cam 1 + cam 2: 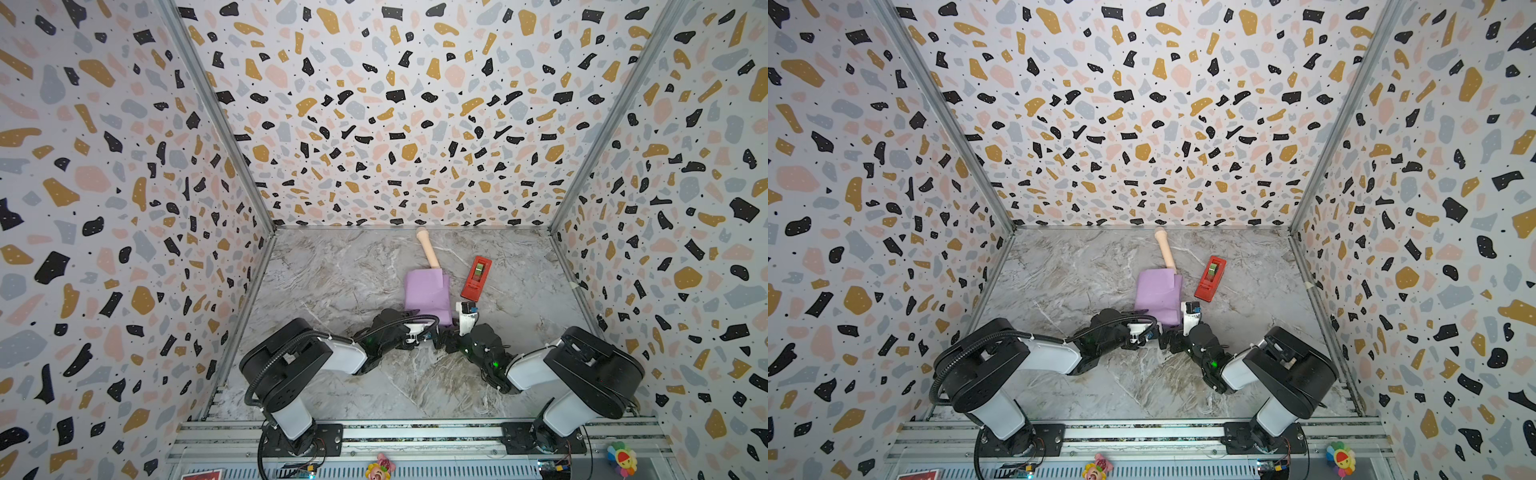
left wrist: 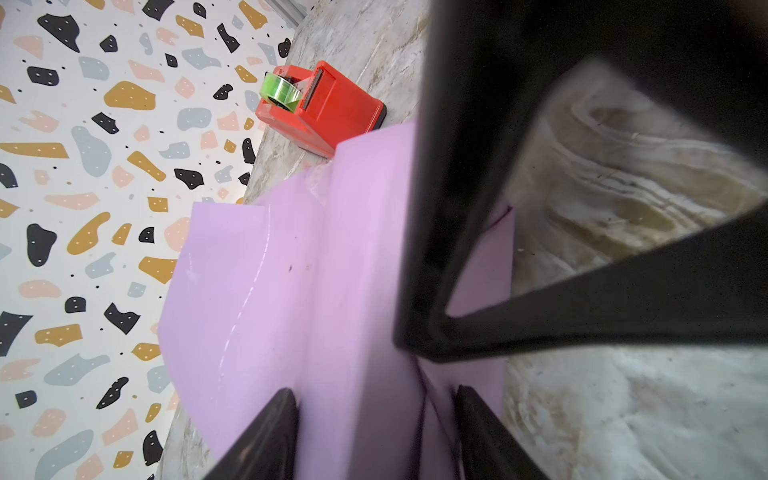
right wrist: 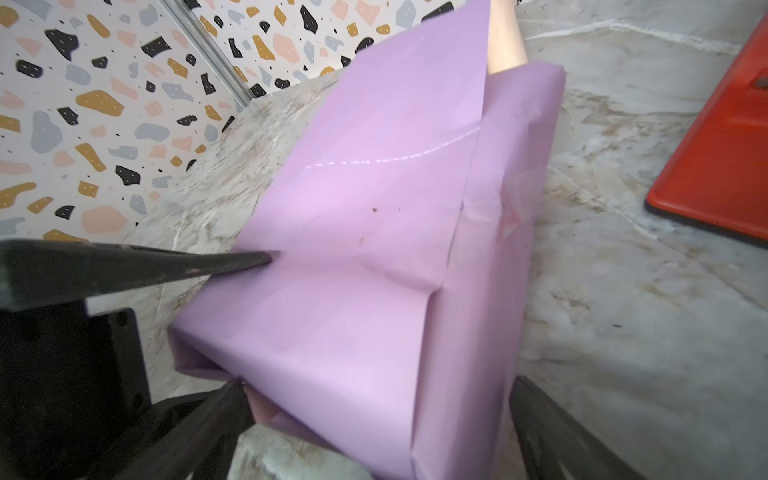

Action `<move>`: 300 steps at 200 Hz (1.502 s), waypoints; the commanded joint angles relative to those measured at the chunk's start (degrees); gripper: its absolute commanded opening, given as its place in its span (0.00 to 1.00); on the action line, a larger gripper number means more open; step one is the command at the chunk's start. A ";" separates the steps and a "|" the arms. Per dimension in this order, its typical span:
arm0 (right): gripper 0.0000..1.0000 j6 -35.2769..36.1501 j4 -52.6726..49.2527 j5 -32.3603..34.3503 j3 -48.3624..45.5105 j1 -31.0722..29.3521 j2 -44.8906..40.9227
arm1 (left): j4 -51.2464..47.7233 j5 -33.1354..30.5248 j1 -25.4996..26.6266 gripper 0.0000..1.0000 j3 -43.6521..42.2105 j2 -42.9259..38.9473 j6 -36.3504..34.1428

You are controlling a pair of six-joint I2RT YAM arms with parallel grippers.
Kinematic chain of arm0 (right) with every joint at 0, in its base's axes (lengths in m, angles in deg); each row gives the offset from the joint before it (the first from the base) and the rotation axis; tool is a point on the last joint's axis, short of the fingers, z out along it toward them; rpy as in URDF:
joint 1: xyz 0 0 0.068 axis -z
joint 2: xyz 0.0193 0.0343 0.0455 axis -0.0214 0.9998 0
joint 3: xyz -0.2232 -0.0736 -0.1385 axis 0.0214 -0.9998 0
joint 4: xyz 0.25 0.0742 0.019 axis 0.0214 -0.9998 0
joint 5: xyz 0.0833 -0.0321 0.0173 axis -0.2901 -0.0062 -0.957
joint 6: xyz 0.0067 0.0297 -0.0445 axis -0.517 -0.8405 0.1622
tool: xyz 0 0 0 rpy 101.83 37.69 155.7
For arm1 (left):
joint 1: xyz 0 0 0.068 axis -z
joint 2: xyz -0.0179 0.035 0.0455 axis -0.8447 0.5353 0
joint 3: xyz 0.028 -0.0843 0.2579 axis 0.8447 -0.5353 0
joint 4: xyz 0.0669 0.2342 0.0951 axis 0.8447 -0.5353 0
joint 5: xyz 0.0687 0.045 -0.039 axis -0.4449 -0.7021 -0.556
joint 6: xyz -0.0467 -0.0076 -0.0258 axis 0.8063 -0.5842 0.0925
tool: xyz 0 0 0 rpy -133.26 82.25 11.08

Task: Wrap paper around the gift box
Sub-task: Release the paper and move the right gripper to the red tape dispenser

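At the left, the left gripper (image 2: pixel 374 390) appears to pinch the papered near edge of the parcel, with one finger (image 3: pixel 232 262) lying on top. Its lower finger is poorly seen, so the grip is not certain. It should hold firmly without crushing, so that the parcel cannot slide on the table (image 1: pixel 332 282).

In the middle lies the paper (image 1: pixel 428 295), lilac side out, wrapped round the gift box, with a pale wooden handle sticking out at the far end. A glossy strip of tape (image 3: pixel 374 160) crosses the top seam, but the end nearest the arms looks loose and unfolded.

To the right, the right gripper (image 3: pixel 378 384) is spread wide around that end. In my judgement it should press the side flap flat against the box and crease it sharply. Only then should it reach right for the tape dispenser (image 1: pixel 476 278).
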 commanded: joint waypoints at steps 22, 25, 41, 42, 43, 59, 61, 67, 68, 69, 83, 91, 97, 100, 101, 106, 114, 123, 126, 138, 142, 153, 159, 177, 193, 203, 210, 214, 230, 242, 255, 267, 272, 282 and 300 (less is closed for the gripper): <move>0.99 2.46 -11.51 -1.09 -4.23 4.01 -11.35 | -2.44 -0.15 -0.43 0.59 0.47 1.24 0.50; 0.99 2.80 -12.53 -1.11 -4.33 4.37 -12.25 | -2.44 -0.08 -0.47 0.59 0.50 1.26 0.50; 1.00 4.71 -18.37 -2.16 -4.33 7.33 -17.30 | -2.53 -0.07 -0.52 0.59 0.47 1.13 0.49; 0.99 4.86 -18.69 -2.39 -4.29 7.54 -17.60 | -2.53 -0.07 -0.52 0.59 0.45 1.16 0.49; 0.99 5.02 -19.15 -2.54 -4.23 7.78 -17.92 | -2.53 -0.07 -0.52 0.59 0.48 1.17 0.44; 0.97 6.01 -25.73 -6.11 -2.37 12.54 -22.76 | -2.61 -0.05 -0.61 0.58 0.47 1.18 0.40; 0.96 6.02 -26.53 -6.63 -1.98 13.19 -23.20 | -2.68 -0.06 -0.61 0.58 0.46 1.18 0.38; 0.96 5.98 -29.24 -8.61 -0.89 15.31 -24.62 | -2.70 -0.03 -0.60 0.58 0.52 1.17 0.33; 0.96 5.98 -29.79 -8.91 -0.60 15.67 -24.82 | -2.70 0.00 -0.60 0.59 0.52 1.18 0.32; 0.95 5.97 -30.29 -9.19 -0.36 16.02 -25.00 | -2.70 0.01 -0.60 0.59 0.51 1.13 0.31; 0.93 5.14 -37.24 -13.36 3.55 21.04 -26.94 | -2.88 -0.06 -0.61 0.58 0.52 1.09 0.31; 0.93 4.34 -41.49 -15.44 6.19 23.84 -27.04 | -2.88 -0.07 -0.61 0.58 0.54 1.09 0.23; 0.93 4.06 -44.05 -17.62 8.22 25.97 -26.68 | -2.97 -0.15 -0.60 0.58 0.55 1.09 0.22; 0.93 3.92 -45.06 -18.82 9.02 27.10 -26.43 | -2.98 -0.10 -0.60 0.58 0.51 1.09 0.25; 0.93 3.85 -45.44 -19.15 9.37 27.40 -26.34 | -2.97 -0.13 -0.60 0.58 0.51 1.09 0.24; 0.93 3.64 -46.88 -20.87 10.90 29.10 -25.60 | -2.97 -0.15 -0.60 0.58 0.56 1.17 0.22; 0.93 2.90 -48.73 -23.50 13.14 31.57 -24.15 | -2.97 -0.17 -0.60 0.58 0.55 1.17 0.27; 0.93 1.47 -50.37 -25.43 15.65 34.13 -22.21 | -3.03 -0.31 -0.63 0.58 0.53 1.18 0.30; 0.93 0.93 -50.72 -26.06 16.44 34.94 -21.40 | -3.02 -0.33 -0.61 0.58 0.62 1.18 0.24; 0.91 -1.09 -51.09 -28.72 19.10 37.77 -18.24 | -3.11 -0.33 -0.60 0.58 0.68 1.10 0.31; 0.90 -1.94 -51.06 -29.44 19.91 38.58 -17.10 | -3.14 -0.33 -0.60 0.58 0.64 1.09 0.29; 0.87 -4.37 -50.39 -31.80 22.06 40.43 -13.91 | -3.14 -0.42 -0.60 0.58 0.54 1.01 0.31; 0.85 -5.26 -49.71 -33.42 23.23 41.15 -11.92 | -3.14 -0.44 -0.60 0.58 0.43 1.01 0.31; 0.80 -6.25 -48.98 -36.45 27.71 41.76 -6.04 | -3.35 -0.51 -0.61 0.58 0.54 0.85 0.30; 0.76 -6.26 -48.99 -38.70 31.35 41.71 -1.12 | -3.42 -0.51 -0.60 0.58 0.50 0.75 0.31; 0.73 -6.25 -48.94 -40.04 33.40 41.69 1.79 | -3.37 -0.44 -0.60 0.57 0.49 0.82 0.38; 0.70 -6.25 -48.92 -40.97 34.76 41.68 3.56 | -3.41 -0.42 -0.60 0.58 0.58 0.83 0.34; 0.69 -6.16 -48.93 -41.50 35.52 41.68 4.49 | -3.33 -0.42 -0.60 0.58 0.57 0.82 0.48; 0.64 -6.25 -48.96 -43.35 38.13 41.62 8.25 | -3.34 -0.44 -0.61 0.57 0.56 0.89 0.49; 0.62 -6.24 -49.19 -43.88 39.73 41.53 10.44 | -3.42 -0.51 -0.65 0.58 0.60 0.92 0.44; 0.59 -6.31 -49.14 -44.35 40.84 41.43 12.44 | -3.41 -0.40 -0.63 0.58 0.74 1.00 0.48; 0.57 -6.49 -49.24 -44.59 41.71 41.34 13.83 | -3.46 -0.42 -0.61 0.58 0.77 1.09 0.48; 0.56 -6.63 -49.20 -44.58 42.00 41.40 14.34 | -3.41 -0.42 -0.61 0.58 0.77 1.09 0.48; 0.54 -6.77 -48.93 -45.07 42.49 41.39 15.20 | -3.41 -0.42 -0.60 0.58 0.82 1.09 0.45; 0.51 -7.49 -48.45 -46.43 42.78 41.30 16.66 | -3.41 -0.42 -0.61 0.58 0.85 1.17 0.58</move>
